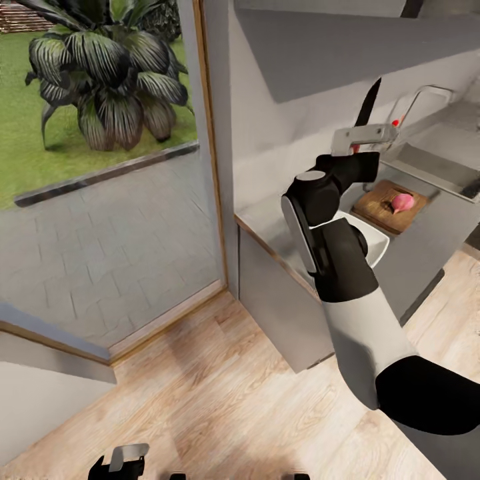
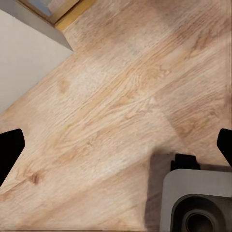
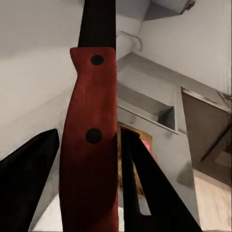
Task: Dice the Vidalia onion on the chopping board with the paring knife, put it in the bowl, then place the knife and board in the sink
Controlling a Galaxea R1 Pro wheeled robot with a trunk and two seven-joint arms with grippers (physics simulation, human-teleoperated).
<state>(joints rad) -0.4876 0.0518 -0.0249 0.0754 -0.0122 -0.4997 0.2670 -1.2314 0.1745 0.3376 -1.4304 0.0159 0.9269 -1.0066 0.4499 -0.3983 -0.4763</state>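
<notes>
Our right tool is raised above the tabletop, its fingers pressed onto the red handle of the paring knife. In the head view the dark blade points up against the grey wall. In the right wrist view the handle, with two dark rivets, sits between the two black fingers and the blade runs out past the frame's edge.

On the tabletop the chopping board lies flat, and the Vidalia onion rests on it, whole and pinkish-red. The white bowl sits just beside the board, on the side nearer us, partly hidden by our right arm. Beyond the board is the sink, with its curved grey tap behind it.

Our left tool hangs low over the wooden floor, at the bottom edge of the head view. In the left wrist view its two dark fingertips stand wide apart with nothing between them, plank flooring beneath.

To our left a glass door shows paving, grass and a large-leaved plant outside.
</notes>
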